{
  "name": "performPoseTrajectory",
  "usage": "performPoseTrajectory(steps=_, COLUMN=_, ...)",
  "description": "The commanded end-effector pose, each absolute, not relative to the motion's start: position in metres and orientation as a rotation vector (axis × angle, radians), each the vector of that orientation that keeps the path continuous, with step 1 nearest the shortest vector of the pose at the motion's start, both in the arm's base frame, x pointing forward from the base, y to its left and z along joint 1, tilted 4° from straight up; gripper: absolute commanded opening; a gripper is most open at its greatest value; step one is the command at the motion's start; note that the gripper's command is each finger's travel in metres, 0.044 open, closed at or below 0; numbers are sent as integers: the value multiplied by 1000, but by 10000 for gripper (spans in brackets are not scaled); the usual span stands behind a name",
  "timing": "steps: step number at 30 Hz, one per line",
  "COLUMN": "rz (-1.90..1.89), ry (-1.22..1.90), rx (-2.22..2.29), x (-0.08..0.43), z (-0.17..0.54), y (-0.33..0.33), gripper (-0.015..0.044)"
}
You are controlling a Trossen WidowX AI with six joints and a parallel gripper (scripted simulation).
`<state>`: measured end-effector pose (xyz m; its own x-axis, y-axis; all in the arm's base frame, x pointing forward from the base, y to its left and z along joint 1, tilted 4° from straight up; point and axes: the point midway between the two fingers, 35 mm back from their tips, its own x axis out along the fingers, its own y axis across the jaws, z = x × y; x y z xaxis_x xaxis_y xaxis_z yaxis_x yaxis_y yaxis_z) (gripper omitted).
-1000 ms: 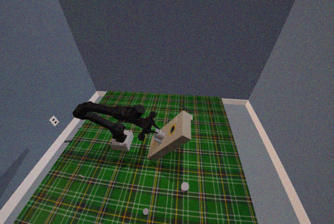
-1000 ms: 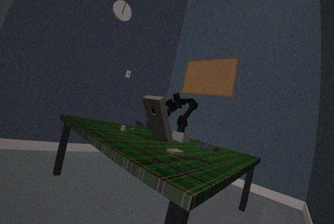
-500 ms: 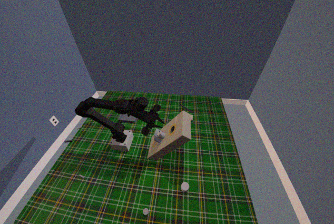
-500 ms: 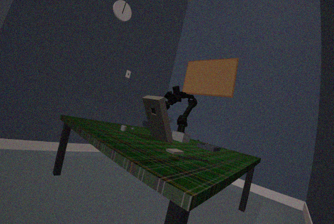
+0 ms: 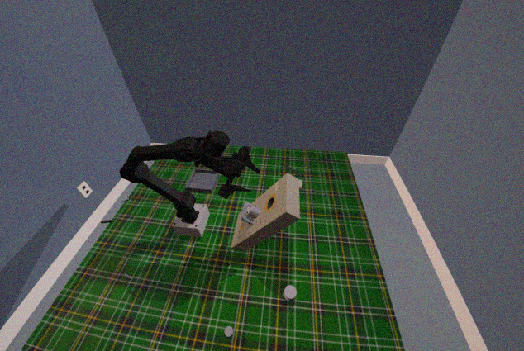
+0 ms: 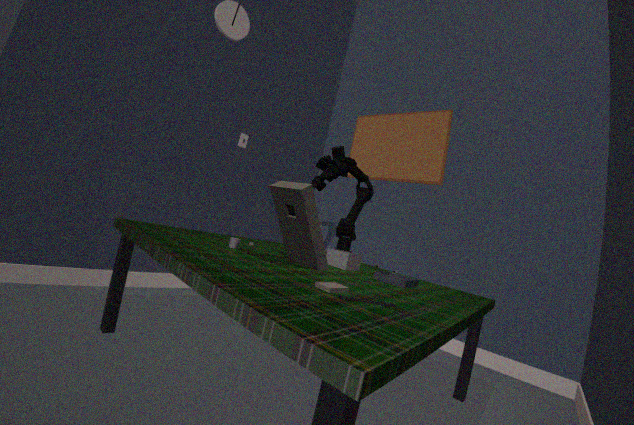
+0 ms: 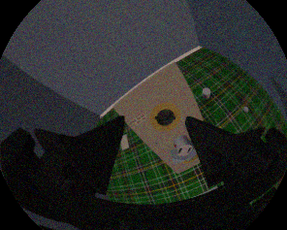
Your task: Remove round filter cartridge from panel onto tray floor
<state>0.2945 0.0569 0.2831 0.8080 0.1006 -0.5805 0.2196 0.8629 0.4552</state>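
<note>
My arm bent, raised above table, near panel. My gripper jaws wide apart, holding nothing, touching nothing.

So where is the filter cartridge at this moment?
In the top view the filter cartridge lies at the panel's front, just below-left of the empty hole, apart from the open gripper.

Dim blue walls all round. A round clock hangs at ten o'clock, an orange board at two. The plaid-topped table stands on dark legs.
</note>
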Motion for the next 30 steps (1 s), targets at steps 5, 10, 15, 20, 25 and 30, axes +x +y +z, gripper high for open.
performPoseTrajectory(steps=5, rz=56, ry=991, rx=-1, x=266, z=180, y=48, gripper=305)
performPoseTrajectory(steps=10, rz=111, ry=1068, rx=-117, x=255, z=159, y=45, gripper=305)
performPoseTrajectory(steps=15, rz=111, ry=1068, rx=-117, x=258, z=156, y=45, gripper=305)
performPoseTrajectory(steps=20, rz=111, ry=1067, rx=-117, x=262, z=149, y=45, gripper=305)
performPoseTrajectory(steps=25, rz=111, ry=1067, rx=-117, x=266, z=142, y=46, gripper=305)
performPoseTrajectory(steps=30, rz=111, ry=1067, rx=-117, x=270, z=135, y=46, gripper=305)
